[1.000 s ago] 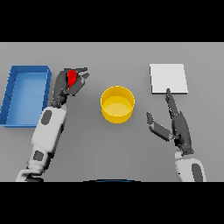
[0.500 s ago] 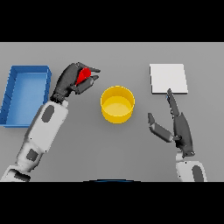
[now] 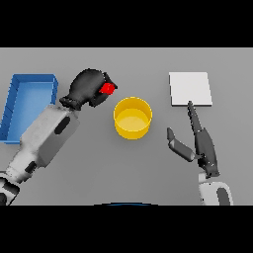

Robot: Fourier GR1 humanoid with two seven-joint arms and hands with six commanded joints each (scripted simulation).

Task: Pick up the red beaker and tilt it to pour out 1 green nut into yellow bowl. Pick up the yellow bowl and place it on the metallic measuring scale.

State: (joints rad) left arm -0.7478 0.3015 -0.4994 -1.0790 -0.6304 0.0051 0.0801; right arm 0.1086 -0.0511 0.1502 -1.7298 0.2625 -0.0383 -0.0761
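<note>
My left hand (image 3: 89, 87) is curled round the red beaker (image 3: 107, 88), holding it in the air just left of the yellow bowl (image 3: 132, 117). Only a small red part of the beaker shows past my fingers, tipped toward the bowl. The bowl stands in the middle of the table; I cannot make out a nut in it. The metallic measuring scale (image 3: 190, 89) is a flat pale square at the back right. My right hand (image 3: 201, 143) rests open to the right of the bowl, fingers straight and pointing at the scale, thumb out toward the bowl.
A blue tray (image 3: 29, 89) sits at the left edge of the table, behind my left forearm (image 3: 47, 141).
My left hand has carried the red beaker up and to the right, from beside the blue tray to the bowl's left rim, and tipped it over. The right hand has stayed still.
</note>
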